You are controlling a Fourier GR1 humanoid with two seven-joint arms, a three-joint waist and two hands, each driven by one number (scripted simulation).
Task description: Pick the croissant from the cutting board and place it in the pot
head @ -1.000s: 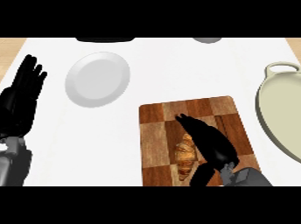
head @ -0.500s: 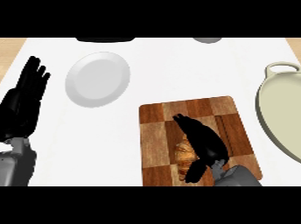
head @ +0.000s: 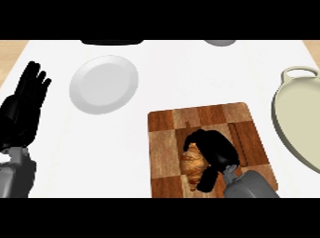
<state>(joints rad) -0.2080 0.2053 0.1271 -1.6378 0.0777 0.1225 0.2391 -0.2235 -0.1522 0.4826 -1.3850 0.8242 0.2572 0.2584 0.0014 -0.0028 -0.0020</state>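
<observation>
Right hand [head: 214,151] sits on the croissant [head: 192,163], fingers curled over its right side, looks like a grasp but the contact is partly hidden. Croissant lies on the cutting board [head: 173,125], lower middle. Pot [head: 307,125] at right edge, apart from the board. Left hand [head: 22,109] rests at left edge, fingers straight, up. White plate [head: 104,84] upper left.

On the counter [head: 176,74] there was one croissant [head: 192,163], one cutting board [head: 168,125], one white plate [head: 103,84] and one cream pot [head: 307,121]. Two black hands showed: left [head: 22,111], right [head: 214,148].
</observation>
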